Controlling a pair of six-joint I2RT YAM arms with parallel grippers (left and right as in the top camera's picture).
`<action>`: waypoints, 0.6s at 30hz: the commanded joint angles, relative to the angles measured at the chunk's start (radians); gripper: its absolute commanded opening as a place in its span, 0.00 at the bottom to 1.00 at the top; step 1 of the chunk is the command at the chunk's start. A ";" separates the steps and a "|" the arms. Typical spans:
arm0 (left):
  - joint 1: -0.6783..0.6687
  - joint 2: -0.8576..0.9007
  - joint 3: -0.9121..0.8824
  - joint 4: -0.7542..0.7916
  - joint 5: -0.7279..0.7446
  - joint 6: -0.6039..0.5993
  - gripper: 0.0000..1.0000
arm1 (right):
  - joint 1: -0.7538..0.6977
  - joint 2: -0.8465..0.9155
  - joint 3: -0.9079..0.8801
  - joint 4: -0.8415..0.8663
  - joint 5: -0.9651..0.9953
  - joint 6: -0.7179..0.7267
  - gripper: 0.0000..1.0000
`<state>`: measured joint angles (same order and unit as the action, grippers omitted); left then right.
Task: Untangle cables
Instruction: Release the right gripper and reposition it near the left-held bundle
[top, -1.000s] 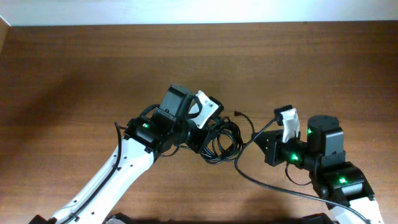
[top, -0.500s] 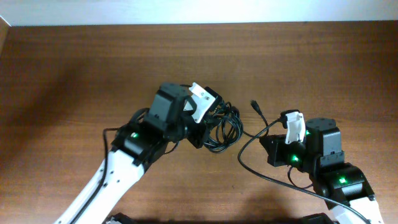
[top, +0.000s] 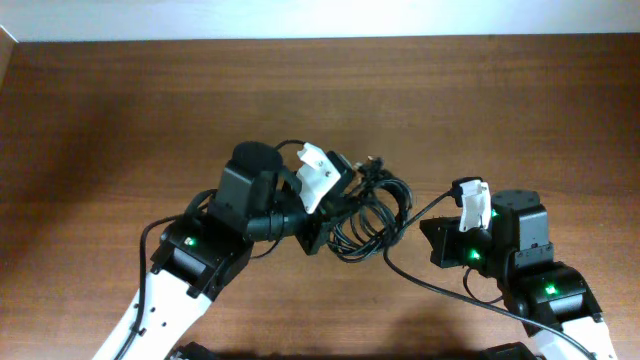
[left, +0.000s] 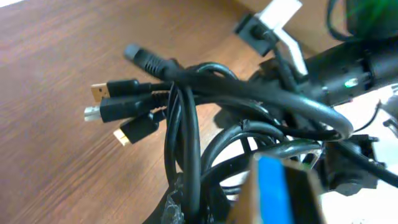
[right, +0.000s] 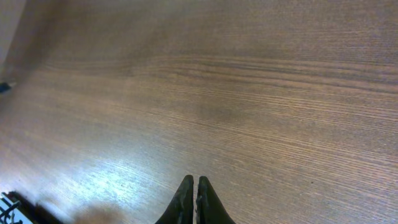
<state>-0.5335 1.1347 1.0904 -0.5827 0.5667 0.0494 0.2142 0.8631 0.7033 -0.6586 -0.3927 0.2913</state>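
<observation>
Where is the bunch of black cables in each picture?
Overhead: the cables sit in the middle, a coiled bunch between the two arms.
Left wrist: the cables fill the middle, very close up, with their plugs poking left.
Right wrist: not in this picture.
Shared landmark: the brown wooden table shows in all three.

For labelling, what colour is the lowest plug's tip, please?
The plug tip is yellow-gold, clearest in left wrist view.
</observation>
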 joint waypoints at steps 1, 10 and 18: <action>0.006 -0.017 0.012 -0.016 -0.060 0.012 0.00 | 0.007 -0.008 0.008 0.001 0.008 0.002 0.05; 0.006 -0.019 0.012 -0.077 -0.031 0.153 0.00 | 0.007 -0.008 0.008 0.115 -0.183 0.006 0.67; 0.006 -0.076 0.012 -0.085 -0.022 0.231 0.00 | 0.007 -0.009 0.008 0.238 -0.311 0.059 0.69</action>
<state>-0.5320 1.1107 1.0904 -0.6720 0.5159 0.2169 0.2142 0.8631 0.7033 -0.4667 -0.5991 0.3271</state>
